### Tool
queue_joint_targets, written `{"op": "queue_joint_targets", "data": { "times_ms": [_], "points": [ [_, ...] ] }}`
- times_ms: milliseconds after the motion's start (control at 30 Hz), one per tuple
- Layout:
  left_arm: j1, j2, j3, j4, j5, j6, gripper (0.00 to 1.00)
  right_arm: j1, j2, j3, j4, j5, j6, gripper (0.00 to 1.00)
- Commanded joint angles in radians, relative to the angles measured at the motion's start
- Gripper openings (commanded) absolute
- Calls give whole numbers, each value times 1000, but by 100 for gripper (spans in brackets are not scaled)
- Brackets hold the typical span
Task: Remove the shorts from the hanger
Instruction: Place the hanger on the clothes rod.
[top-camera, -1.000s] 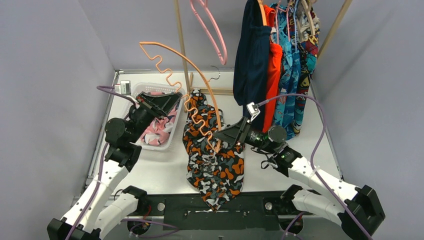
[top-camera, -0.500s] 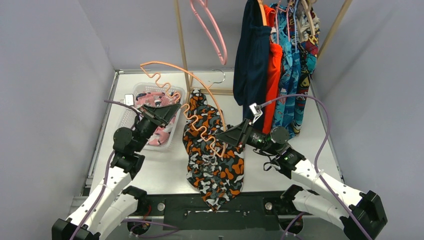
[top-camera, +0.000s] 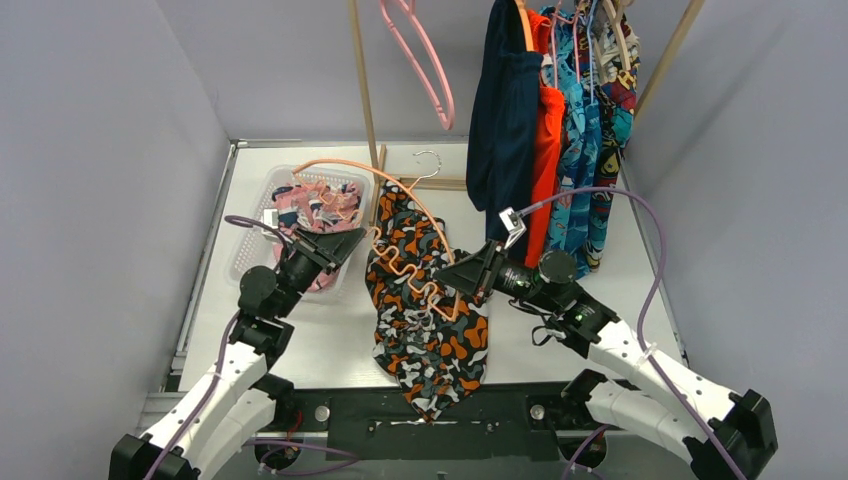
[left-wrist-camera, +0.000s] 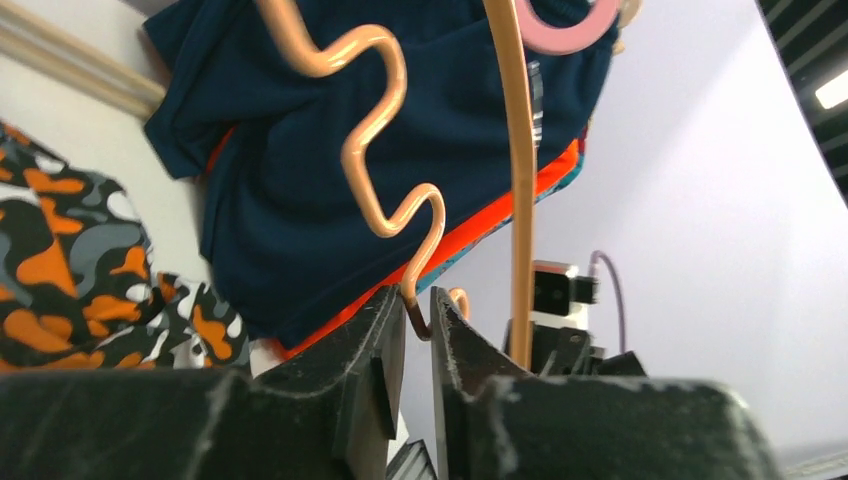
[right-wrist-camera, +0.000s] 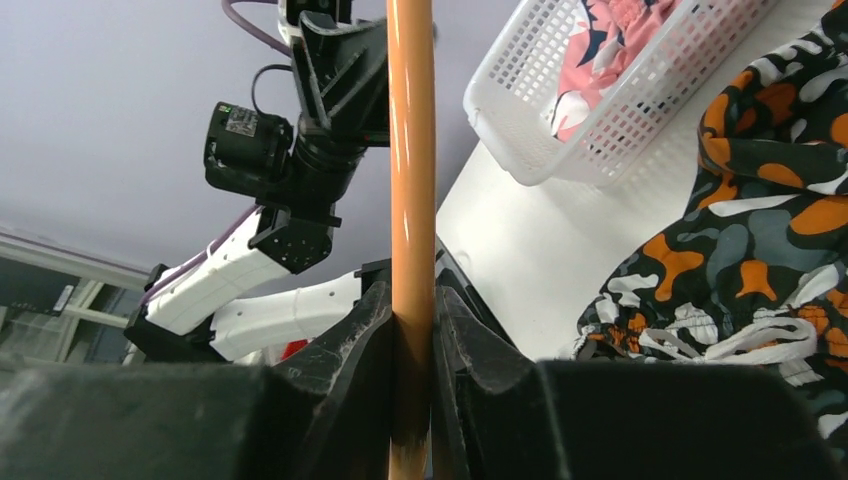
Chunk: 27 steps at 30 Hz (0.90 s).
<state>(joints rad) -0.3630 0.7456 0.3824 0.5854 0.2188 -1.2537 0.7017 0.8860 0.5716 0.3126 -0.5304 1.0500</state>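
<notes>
An orange hanger with a wavy lower bar is held between both grippers, well above the black shorts with orange-white print, which lie flat on the table. My left gripper is shut on the middle of the wavy bar, with the thin wire between its tips. My right gripper is shut on the hanger's straight arm, jaws pressed on both sides. Navy, orange-red and teal patterned shorts hang on the rail at the back right.
A white basket at the left holds pink printed shorts, close beside the left gripper. An empty pink hanger hangs from the wooden rack, whose post stands behind the orange hanger. Grey walls close in both sides.
The orange hanger has dropped and tilted down toward the printed shorts. My left arm moved down. My right jaws closed onto the hanger's arm.
</notes>
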Motion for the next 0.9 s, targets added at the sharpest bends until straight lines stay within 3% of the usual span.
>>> {"op": "queue_joint_targets", "data": {
  "times_ms": [0, 100, 233, 567, 700, 867],
  "points": [
    [-4, 28, -30, 42, 70, 13, 24, 8, -76, 126, -115, 113, -114, 0],
    [-4, 59, -11, 5, 106, 39, 49, 10, -95, 187, -271, 204, -183, 0],
    [-4, 103, 26, -80, 153, 91, 64, 10, -103, 260, -450, 297, -260, 0],
    [-5, 138, 50, -180, 202, 135, 68, 9, -89, 454, -896, 558, -385, 0],
    [-7, 138, 84, -258, 187, 185, 73, 10, -52, 530, -947, 622, -430, 0],
    [-8, 185, 200, -477, 167, 333, 77, 10, 50, 673, -961, 723, -528, 0]
  ]
}}
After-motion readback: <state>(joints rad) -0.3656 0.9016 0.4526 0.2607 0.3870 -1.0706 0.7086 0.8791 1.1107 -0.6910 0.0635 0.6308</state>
